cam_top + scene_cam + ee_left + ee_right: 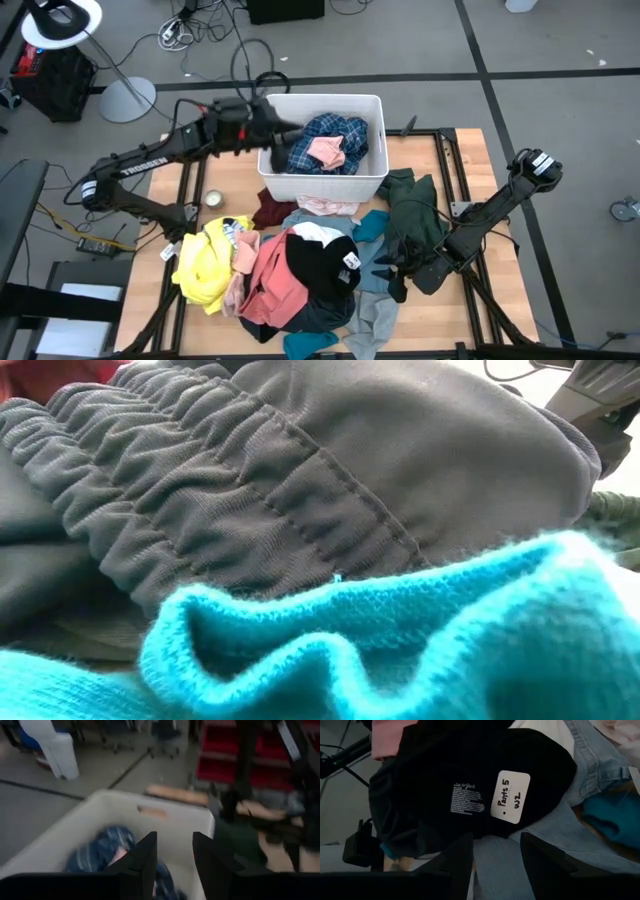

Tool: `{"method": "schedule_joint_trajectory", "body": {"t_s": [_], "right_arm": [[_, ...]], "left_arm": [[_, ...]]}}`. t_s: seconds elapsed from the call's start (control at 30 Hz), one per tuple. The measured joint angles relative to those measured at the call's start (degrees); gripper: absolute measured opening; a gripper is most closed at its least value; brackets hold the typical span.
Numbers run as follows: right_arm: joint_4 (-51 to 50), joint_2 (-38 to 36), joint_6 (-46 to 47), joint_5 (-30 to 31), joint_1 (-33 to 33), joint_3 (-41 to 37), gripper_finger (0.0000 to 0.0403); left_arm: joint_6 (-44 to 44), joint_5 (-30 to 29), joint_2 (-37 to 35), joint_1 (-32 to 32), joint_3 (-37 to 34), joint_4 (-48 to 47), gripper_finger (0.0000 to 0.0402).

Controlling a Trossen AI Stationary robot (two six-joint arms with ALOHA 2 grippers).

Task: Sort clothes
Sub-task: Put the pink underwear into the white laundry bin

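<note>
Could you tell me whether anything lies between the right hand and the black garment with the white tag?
Nothing visible does. The right hand hangs open just off the black garment, whose white tag faces it in the right wrist view. Only light blue denim lies under the fingers, beside the black fabric.

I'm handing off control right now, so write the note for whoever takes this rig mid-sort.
Left gripper: open, empty, over the white bin's left rim.
Right gripper: open, empty, low beside the black pants tagged "Pants 5".
Done: blue plaid and pink garments in the bin.
Left: the pile in front of the bin, including yellow, salmon, dark green, teal.
</note>
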Motion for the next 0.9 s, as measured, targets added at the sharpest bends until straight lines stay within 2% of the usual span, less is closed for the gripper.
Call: {"method": "schedule_joint_trajectory", "body": {"t_s": [0.1,0.2,0.4,0.53,0.67,0.9], "right_arm": [[0.69,0.00,0.00,-0.06,0.00,0.00,0.0167],[0.93,0.00,0.01,-0.15,0.00,0.00,0.0166],[2.30,0.00,0.01,-0.15,-0.02,0.00,0.0166],[2.67,0.00,0.01,-0.13,0.00,0.00,0.0166],[3.33,0.00,0.01,-0.13,0.00,0.00,0.0165],[3.97,0.00,0.02,-0.38,-0.01,0.00,0.0165]], "left_arm": [[0.08,-6.38,-1.82,-6.27,-1.00,-5.15,0.0131],[-1.57,-14.52,-5.04,-13.60,-3.78,-6.22,0.0131],[-10.67,-24.93,-13.01,-27.66,-11.68,-7.31,0.0131],[-18.33,-29.23,-17.30,-36.13,-17.25,-7.51,0.0131],[-26.52,-33.89,-18.60,-43.32,-22.81,-7.93,0.0131],[-44.26,-38.17,-16.84,-50.78,-29.95,-10.79,0.0131]]}}
